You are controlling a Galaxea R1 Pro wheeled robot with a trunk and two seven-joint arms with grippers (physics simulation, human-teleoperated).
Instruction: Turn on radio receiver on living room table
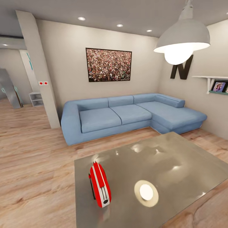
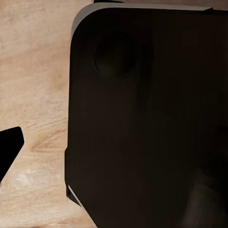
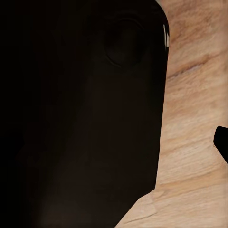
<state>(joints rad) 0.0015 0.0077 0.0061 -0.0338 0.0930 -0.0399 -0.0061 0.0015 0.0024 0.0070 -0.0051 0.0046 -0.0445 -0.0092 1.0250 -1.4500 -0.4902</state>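
Observation:
The radio receiver (image 1: 99, 184) is a small red box with white stripes, standing upright on edge near the left edge of the table (image 1: 177, 158). The table is a large low one with a glossy grey reflective top, in the lower right of the head view. The radio's narrow side faces me; its dial is hidden. In the left wrist view a dark fingertip (image 2: 9, 152) pokes in over wood floor beside a big black rounded robot body part (image 2: 142, 118). The right wrist view has a similar dark fingertip (image 3: 222, 142) beside a black panel (image 3: 80, 114).
A lamp's round cream reflection (image 1: 146, 192) lies on the table right of the radio. A blue sectional sofa (image 1: 126, 115) stands behind it under a framed crowd picture (image 1: 108, 64). A pendant lamp (image 1: 182, 39) hangs at upper right. A pillar (image 1: 39, 69) stands left; wood floor (image 1: 34, 164) surrounds the table.

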